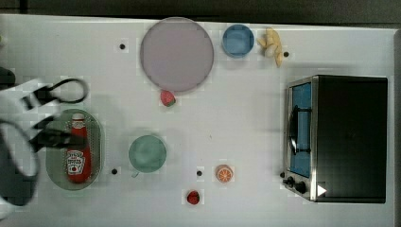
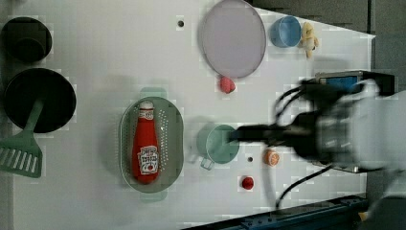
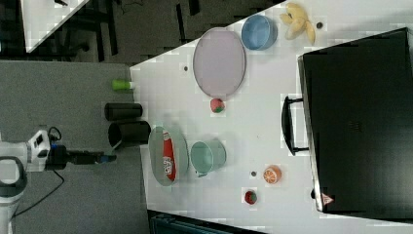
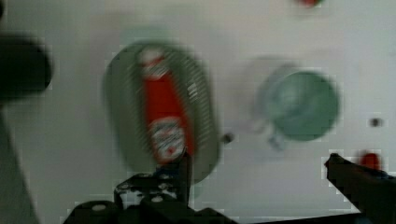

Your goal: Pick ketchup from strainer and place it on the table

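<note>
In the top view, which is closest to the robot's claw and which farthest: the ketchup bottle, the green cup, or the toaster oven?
From the gripper:
1. Ketchup, in the strainer, right beneath the gripper.
2. Green cup, toward the top view's right.
3. Toaster oven, at the top view's far right.

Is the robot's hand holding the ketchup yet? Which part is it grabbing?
No, it holds nothing. The hand is open with empty space between its fingers, above the table. The ketchup bottle lies flat in the green strainer, untouched.
</note>
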`<state>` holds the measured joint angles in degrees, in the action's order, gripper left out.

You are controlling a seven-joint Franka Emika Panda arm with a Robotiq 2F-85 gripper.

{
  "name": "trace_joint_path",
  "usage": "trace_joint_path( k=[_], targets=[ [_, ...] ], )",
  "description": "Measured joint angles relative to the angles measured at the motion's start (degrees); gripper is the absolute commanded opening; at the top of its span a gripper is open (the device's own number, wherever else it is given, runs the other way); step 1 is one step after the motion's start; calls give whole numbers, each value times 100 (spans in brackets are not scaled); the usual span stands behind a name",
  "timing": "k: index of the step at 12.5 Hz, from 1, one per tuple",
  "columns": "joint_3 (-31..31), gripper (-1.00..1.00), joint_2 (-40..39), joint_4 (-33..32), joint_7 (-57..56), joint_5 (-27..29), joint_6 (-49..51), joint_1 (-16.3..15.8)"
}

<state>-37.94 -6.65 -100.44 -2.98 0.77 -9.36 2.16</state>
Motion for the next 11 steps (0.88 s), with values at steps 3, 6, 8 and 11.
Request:
trace_joint_path(
  k=[3,6,8,11],
  targets=[
    [-495,100,-384,-341,43,-3,-607,-341],
    [-666,100,-523,-1108,420,-155,-1604,-492],
    [-655,100,-671,-1673,579,-568,-2514,-534],
    [-571,100,-1196,-2221,784,-835,-3739,-511]
  ],
)
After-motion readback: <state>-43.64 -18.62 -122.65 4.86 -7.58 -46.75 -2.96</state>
